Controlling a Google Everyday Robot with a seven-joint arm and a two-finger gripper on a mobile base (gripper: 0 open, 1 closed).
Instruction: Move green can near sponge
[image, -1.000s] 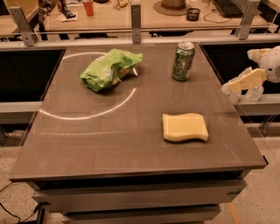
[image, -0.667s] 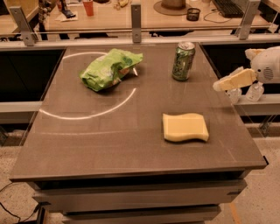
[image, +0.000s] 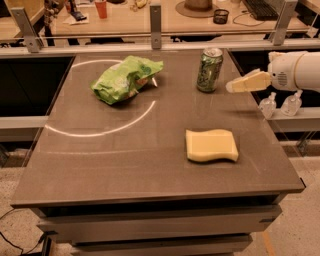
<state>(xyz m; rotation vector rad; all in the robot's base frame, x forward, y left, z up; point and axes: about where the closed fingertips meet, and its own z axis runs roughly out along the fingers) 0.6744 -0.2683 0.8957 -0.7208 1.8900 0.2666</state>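
Observation:
The green can (image: 209, 69) stands upright near the far right of the dark table (image: 100, 160). It has pale markings and a silver top. The sponge (image: 211, 145) lies flat on the table, nearer the front, well apart from the can. It is pale yellow with wavy edges. My gripper (image: 233, 86) comes in from the right edge at about can height. Its cream tip points left and stops a short gap to the right of the can, not touching it. The white arm body (image: 295, 70) is behind it.
A wrinkly light-green snack bag (image: 125, 77) lies at the far left of the table inside a white arc (image: 100, 132). Two small clear bottles (image: 280, 104) stand on a ledge off the right edge. A rail with metal posts (image: 155, 20) runs behind the table.
My gripper has moved left from beyond the table's right edge toward the can. The can, sponge and bag have not moved.

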